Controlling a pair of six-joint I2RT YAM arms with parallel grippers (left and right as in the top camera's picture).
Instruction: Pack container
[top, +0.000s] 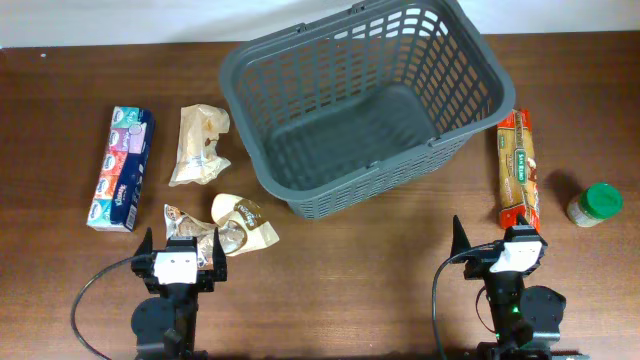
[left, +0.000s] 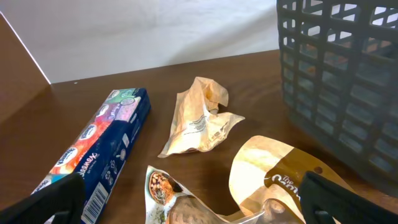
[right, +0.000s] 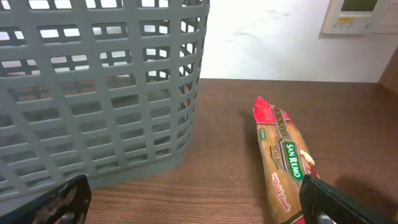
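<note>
In the left wrist view, the blue tissue pack (left: 99, 152) at the lower left of the frame carries the brand "Kleenex", repeated along its length, beside a barcode whose digits are too small to read. The brown pouch (left: 273, 168) at the lower right shows "The", the rest being cut off. In the right wrist view, the red packet (right: 286, 158) at the lower right reads "SAN REMO" and "Quick Cook".

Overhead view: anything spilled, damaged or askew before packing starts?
Nothing spilled or broken. The large dark grey slotted plastic basket sits empty, turned askew to the table edge; the tan paper pouch left of it is crumpled.
</note>
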